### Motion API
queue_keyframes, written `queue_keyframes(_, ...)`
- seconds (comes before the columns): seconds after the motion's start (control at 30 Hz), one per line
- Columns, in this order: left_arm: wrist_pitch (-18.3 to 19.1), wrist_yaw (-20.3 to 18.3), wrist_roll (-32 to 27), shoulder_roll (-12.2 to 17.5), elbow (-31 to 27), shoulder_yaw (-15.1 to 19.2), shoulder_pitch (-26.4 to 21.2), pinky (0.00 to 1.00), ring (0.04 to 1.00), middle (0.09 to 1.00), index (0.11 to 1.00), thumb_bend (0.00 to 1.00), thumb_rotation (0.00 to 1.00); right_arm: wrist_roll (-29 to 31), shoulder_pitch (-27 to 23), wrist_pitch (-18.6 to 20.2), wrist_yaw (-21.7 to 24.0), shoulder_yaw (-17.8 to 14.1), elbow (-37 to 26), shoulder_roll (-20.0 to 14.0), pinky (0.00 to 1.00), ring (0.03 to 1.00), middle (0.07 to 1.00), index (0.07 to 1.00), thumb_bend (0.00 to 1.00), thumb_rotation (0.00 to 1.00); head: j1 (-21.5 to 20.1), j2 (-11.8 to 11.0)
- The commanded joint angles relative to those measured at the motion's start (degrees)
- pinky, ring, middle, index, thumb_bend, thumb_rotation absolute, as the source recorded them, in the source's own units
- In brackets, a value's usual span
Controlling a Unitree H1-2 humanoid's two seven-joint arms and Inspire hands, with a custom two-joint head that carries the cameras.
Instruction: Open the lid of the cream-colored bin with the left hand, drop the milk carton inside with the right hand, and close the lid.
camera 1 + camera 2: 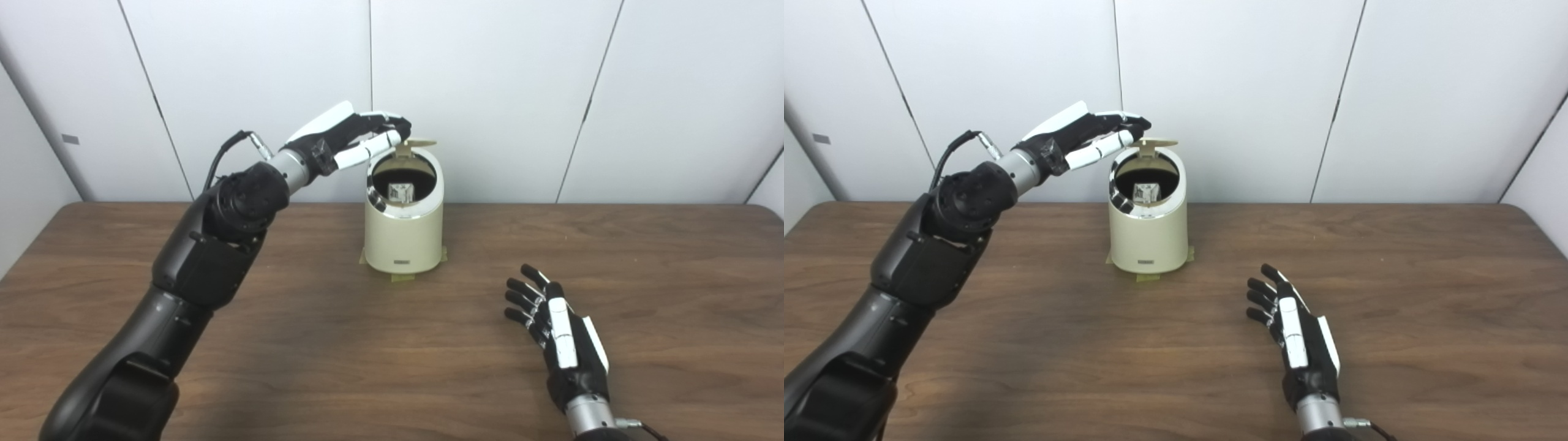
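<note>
The cream-colored bin (pixel 403 236) stands on the table at the middle back, fixed with tape at its foot. Its lid (pixel 415 144) is tipped up at the rear, so the round mouth is uncovered. Inside the bin lies the milk carton (pixel 401 192), partly in shadow. My left hand (pixel 349 136) hovers at the bin's upper left rim, fingers stretched out toward the raised lid and holding nothing. My right hand (pixel 560 331) rests low over the table, right of and nearer than the bin, fingers spread and empty.
The wooden table (pixel 318 343) runs across the whole view, with its back edge against white wall panels (pixel 490 92). Tape patches (pixel 404 277) mark the bin's foot. My left arm (pixel 202 263) crosses the table's left side.
</note>
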Motion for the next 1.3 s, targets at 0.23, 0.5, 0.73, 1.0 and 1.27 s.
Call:
queue_keyframes(0.23,-7.50,-0.52,12.08,5.06,-5.01,-4.42,-2.23,0.77,0.839,0.848,0.857,0.55,1.00,-1.06,-1.23,-1.79,-0.18,-0.08,-0.22,0.12,0.70,0.789,0.789,0.858,0.49,0.98,-0.12,0.36)
queue_keyframes(0.5,-14.35,-1.33,24.43,7.20,-6.26,-8.88,-1.79,0.85,0.849,0.829,0.840,0.55,1.00,-0.60,-1.52,-2.10,-0.25,-0.83,-0.64,0.15,0.68,0.785,0.783,0.858,0.48,0.97,-0.03,0.30)
queue_keyframes(0.73,-17.15,-3.47,29.87,6.96,-6.66,-10.33,-0.55,0.90,0.866,0.837,0.838,0.56,1.00,-1.10,-1.16,-2.25,-0.25,-0.75,-0.78,0.11,0.67,0.777,0.775,0.856,0.46,0.98,-0.13,0.48)
queue_keyframes(1.0,-18.13,-5.47,34.83,6.11,-8.52,-11.34,1.33,0.93,0.878,0.848,0.848,0.56,1.00,-1.34,-0.94,-3.03,-0.23,-0.78,-0.50,0.10,0.67,0.776,0.772,0.857,0.44,0.99,-0.26,0.93)
queue_keyframes(1.27,-17.45,-9.91,41.03,5.18,-8.95,-13.59,1.55,0.96,0.904,0.864,0.861,0.57,1.00,-1.65,-0.65,-2.99,-0.48,-0.50,-0.77,0.59,0.67,0.776,0.772,0.859,0.45,0.97,-0.58,1.30)
